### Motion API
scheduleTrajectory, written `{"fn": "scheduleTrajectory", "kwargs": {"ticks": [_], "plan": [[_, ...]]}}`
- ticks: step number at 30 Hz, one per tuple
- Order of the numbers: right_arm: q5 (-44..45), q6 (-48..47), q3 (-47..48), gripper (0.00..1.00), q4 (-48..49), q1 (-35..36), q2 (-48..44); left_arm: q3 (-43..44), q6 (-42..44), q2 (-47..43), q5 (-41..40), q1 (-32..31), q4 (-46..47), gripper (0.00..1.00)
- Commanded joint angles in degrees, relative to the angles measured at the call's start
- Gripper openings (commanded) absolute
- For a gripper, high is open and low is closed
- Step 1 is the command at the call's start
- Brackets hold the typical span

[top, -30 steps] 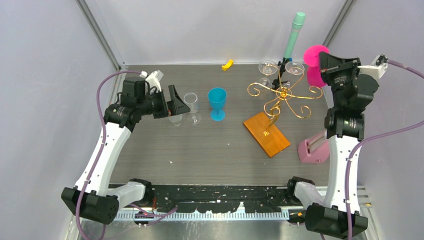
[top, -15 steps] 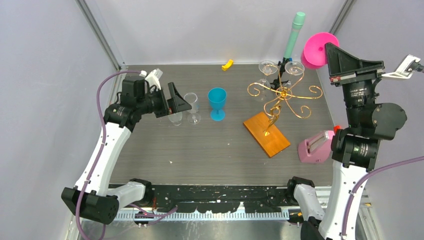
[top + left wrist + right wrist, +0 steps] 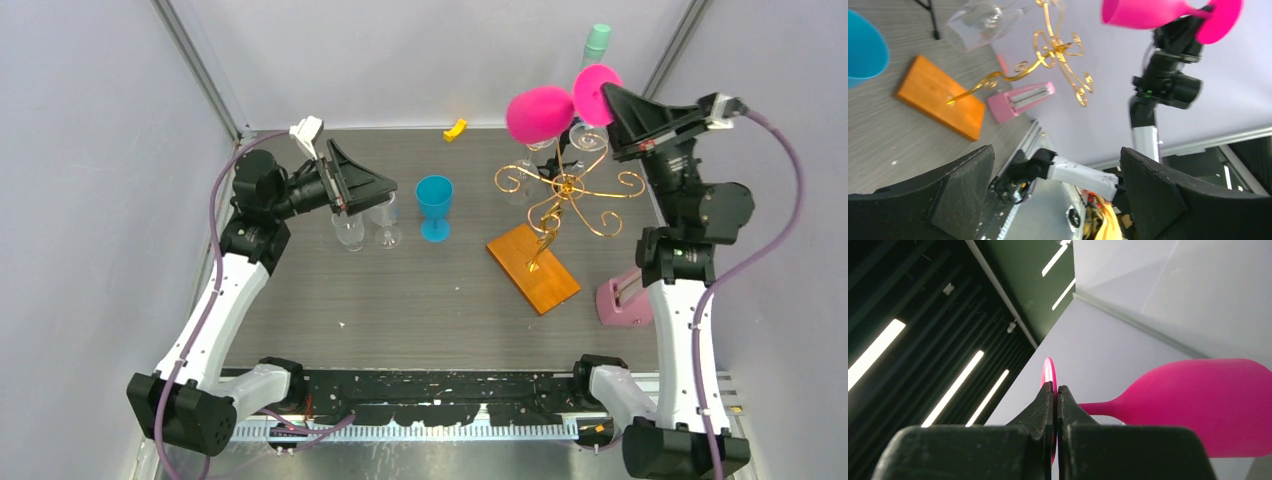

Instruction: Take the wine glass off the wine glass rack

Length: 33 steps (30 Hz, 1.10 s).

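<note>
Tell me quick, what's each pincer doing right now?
Left pincer: open, empty.
Right pincer: closed on the foot of the pink glass.

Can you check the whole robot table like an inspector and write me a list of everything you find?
Surface: dark grey wood-grain tabletop, one white speck.
Job's things: gold wire wine glass rack on an orange-brown wooden base; pink wine glass off it, held sideways in the air; clear wine glass hanging on the rack.
Clutter: blue plastic goblet, two clear standing glasses, small yellow piece, pink box, teal tube.
Grippers: right gripper shut on the pink glass's foot; left gripper open, empty.
Cables: purple cables along both arms.
Surroundings: plain grey walls, metal corner posts.
</note>
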Motion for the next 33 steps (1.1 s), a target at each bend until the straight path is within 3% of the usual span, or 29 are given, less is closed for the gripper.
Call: {"fn": "scheduleTrajectory", "kwargs": {"ticks": [1,8,14,23,28,33], "plan": [[1.6,3.3,-1.3,0.00,9.0,11.1,1.3,-2.0,-14.1,-1.6,5.2,-0.2,21.2,1.00],[8.2,2.0,-3.5,0.00,16.3,27.4,8.4,-3.6,-20.1,-2.1,3.5,-0.2,27.9,1.00],[10.9,1.3,-3.3,0.00,21.0,35.3,13.0,-5.0,-30.3,-1.7,3.7,-0.3,38.7,1.00],[12.0,1.9,-2.8,0.01,23.9,40.1,16.1,-4.6,-32.0,-2.2,3.4,-0.3,40.4,1.00],[12.8,2.0,-3.6,0.00,24.8,40.7,16.0,-3.8,-33.0,-2.5,3.7,-0.3,42.2,0.94],[14.0,-2.5,-3.5,0.00,23.5,40.7,13.5,-2.5,-25.5,-3.5,4.3,-0.3,33.7,0.95]]}}
